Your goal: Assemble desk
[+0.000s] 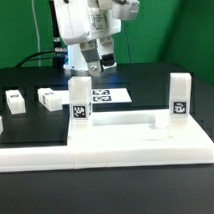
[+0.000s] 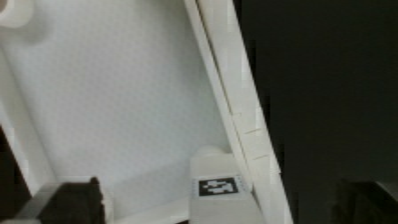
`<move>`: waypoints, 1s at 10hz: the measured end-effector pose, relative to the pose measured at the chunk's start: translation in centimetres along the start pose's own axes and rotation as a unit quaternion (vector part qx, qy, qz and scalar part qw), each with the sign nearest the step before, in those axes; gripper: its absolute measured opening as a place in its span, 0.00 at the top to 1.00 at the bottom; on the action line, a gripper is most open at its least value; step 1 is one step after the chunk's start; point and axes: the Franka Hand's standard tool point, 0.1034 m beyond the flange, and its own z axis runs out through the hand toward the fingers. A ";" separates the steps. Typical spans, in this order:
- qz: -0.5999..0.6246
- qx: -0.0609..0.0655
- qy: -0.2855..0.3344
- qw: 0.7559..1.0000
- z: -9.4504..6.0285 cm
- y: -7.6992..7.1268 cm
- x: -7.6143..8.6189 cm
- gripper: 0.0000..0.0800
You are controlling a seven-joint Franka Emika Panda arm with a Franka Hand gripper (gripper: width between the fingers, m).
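Observation:
The white desk tabletop (image 1: 124, 122) lies flat with its raised rims up. Two square legs stand upright on it, one (image 1: 80, 99) toward the exterior view's left and one (image 1: 179, 95) toward its right, each with a black-and-white tag. Two more legs (image 1: 15, 100) (image 1: 47, 97) lie loose on the black table further left. My gripper (image 1: 90, 64) hangs just above and behind the left upright leg. In the wrist view the tabletop (image 2: 107, 100) fills the left part of the picture. A tagged leg (image 2: 217, 187) sits below my spread dark fingers (image 2: 75, 200) without touching them. My gripper (image 2: 222, 208) is open and holds nothing.
The marker board (image 1: 110, 95) lies flat behind the tabletop. A long low white L-shaped rail (image 1: 57, 155) runs along the front, against the tabletop. Green curtain and cables stand behind the arm.

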 end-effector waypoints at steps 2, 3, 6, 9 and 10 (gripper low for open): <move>-0.011 -0.003 0.000 1.000 0.2 0.3 -0.1 0.19; -0.046 -0.018 -0.002 0.999 0.7 1.4 -0.5 0.19; -0.059 -0.042 0.003 0.997 2.5 3.6 -1.5 0.19; -0.061 -0.039 0.003 0.997 2.4 3.4 -1.4 0.19; -0.061 -0.039 0.003 0.997 2.4 3.4 -1.4 0.19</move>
